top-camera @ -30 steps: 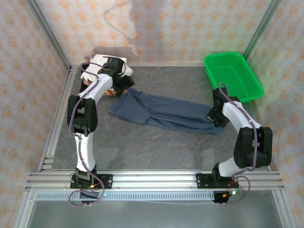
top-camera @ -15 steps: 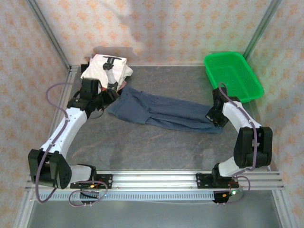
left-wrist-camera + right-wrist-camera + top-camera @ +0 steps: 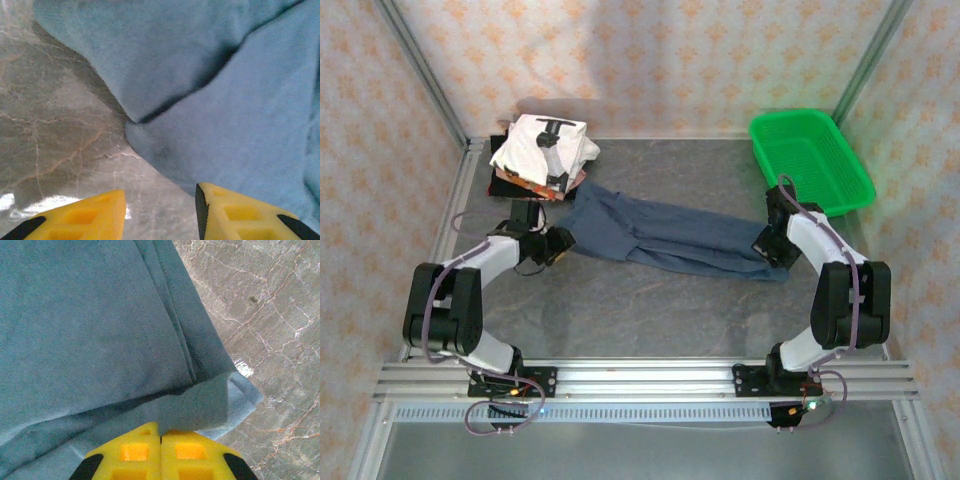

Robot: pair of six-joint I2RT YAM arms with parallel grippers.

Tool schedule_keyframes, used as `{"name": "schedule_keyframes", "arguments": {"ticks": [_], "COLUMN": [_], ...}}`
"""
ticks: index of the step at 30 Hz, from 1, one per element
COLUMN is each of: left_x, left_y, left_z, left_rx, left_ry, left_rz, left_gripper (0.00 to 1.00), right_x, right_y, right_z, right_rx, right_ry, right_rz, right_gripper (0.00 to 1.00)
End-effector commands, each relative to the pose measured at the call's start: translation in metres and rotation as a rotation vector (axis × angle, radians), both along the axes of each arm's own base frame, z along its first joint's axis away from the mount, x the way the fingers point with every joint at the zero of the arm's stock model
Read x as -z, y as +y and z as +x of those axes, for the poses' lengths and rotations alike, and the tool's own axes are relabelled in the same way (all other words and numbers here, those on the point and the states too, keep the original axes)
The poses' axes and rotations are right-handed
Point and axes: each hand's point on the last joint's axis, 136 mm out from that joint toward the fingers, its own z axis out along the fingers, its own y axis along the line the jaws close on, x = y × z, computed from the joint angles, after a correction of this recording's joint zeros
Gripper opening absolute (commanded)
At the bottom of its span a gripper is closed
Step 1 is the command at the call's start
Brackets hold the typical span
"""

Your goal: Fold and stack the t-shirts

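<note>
A dusty navy-blue cloth t-shirt (image 3: 670, 238) is spread across the middle of the grey marbled table (image 3: 650, 320), rumpled and only loosely narrowed. It runs from near the far left corner toward the right edge. At the far left corner a stack of folded shirts (image 3: 542, 152) is seen, with a white one with black print on top and red, orange and dark layers beneath. The blue shirt's left end lies just beside this stack. A green plastic mesh basket (image 3: 810, 160) is set at the far right corner.

The left gripper (image 3: 160, 212) is partly open and closing, its yellow fingers (image 3: 75, 217) parted low over the table at the shirt's left end, with no cloth gripped. The right gripper (image 3: 160, 442) is clenched at the shirt's right corner. A raised flap of cloth appears to be pinched there, though the contact itself is hidden by the fingertips.

Most of the task is judged done, since several shirts are already stacked. The blue shirt is left to be folded properly and laid on the stack.
</note>
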Motion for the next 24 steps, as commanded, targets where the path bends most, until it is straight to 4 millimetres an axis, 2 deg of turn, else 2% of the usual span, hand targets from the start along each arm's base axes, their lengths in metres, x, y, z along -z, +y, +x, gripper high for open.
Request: {"name": "schedule_keyframes", "arguments": {"ticks": [1, 6, 11, 24], "left_x": [0.000, 0.005, 0.012, 0.017], "left_y": [0.004, 0.013, 0.013, 0.015], "left_z": [0.013, 0.011, 0.013, 0.045], "left_rx": [0.026, 0.022, 0.026, 0.063], "left_ry": [-0.035, -0.007, 0.009, 0.026], "left_rz": [0.033, 0.090, 0.096, 0.133], "left_gripper": [0.39, 0.36, 0.35, 0.29], "right_x": [-0.005, -0.005, -0.005, -0.005], "right_y": [-0.005, -0.005, -0.005, -0.004], "right_z": [0.001, 0.000, 0.000, 0.000], "right_rx": [-0.001, 0.001, 0.005, 0.008], "right_ry": [0.002, 0.001, -0.003, 0.000], "right_rz": [-0.018, -0.022, -0.019, -0.012], "right_gripper": [0.01, 0.01, 0.01, 0.01]}}
